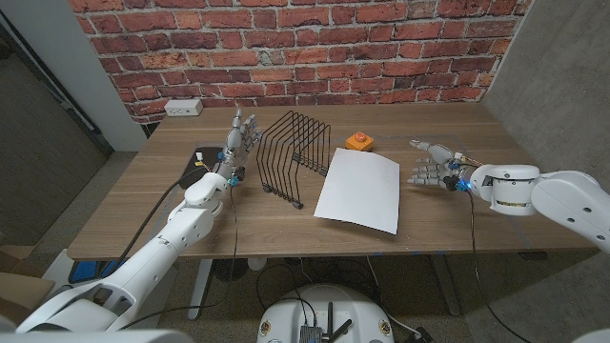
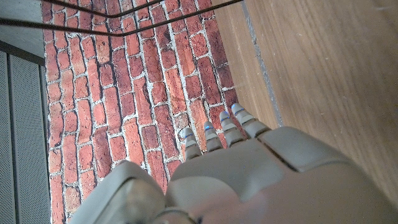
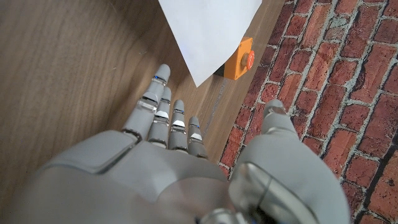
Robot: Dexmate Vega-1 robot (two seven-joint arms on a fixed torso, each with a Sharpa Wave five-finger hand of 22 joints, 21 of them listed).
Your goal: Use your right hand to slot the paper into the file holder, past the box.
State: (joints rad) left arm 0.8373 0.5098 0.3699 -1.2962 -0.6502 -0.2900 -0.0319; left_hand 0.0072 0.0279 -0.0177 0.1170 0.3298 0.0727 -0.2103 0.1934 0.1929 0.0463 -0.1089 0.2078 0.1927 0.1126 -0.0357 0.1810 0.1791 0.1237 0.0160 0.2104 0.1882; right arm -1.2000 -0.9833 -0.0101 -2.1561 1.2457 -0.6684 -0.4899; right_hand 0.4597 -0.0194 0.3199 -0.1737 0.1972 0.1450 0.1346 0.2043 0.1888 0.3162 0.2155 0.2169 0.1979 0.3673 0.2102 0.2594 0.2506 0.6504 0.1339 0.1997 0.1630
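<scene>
Right hand (image 1: pixel 431 171) hovered with its fingers spread apart and nothing in them, over the surface (image 1: pixel 438 219) toward its right edge. Judging by that, the task stood at its first step: the reach for the paper, with no grasp yet made. The paper (image 1: pixel 358 190) lay flat near the middle of the surface, just beside the hand on its inner side and not touching it. The file holder (image 1: pixel 296 157), a black wire rack, stood against the paper's far side from the hand, and the orange box (image 1: pixel 359 142) sat close by the paper's back corner. The next move likely called for catching the paper's near edge, lifting it and carrying it past the box into a slot. Left hand (image 1: pixel 239 138) stood open by the holder.
</scene>
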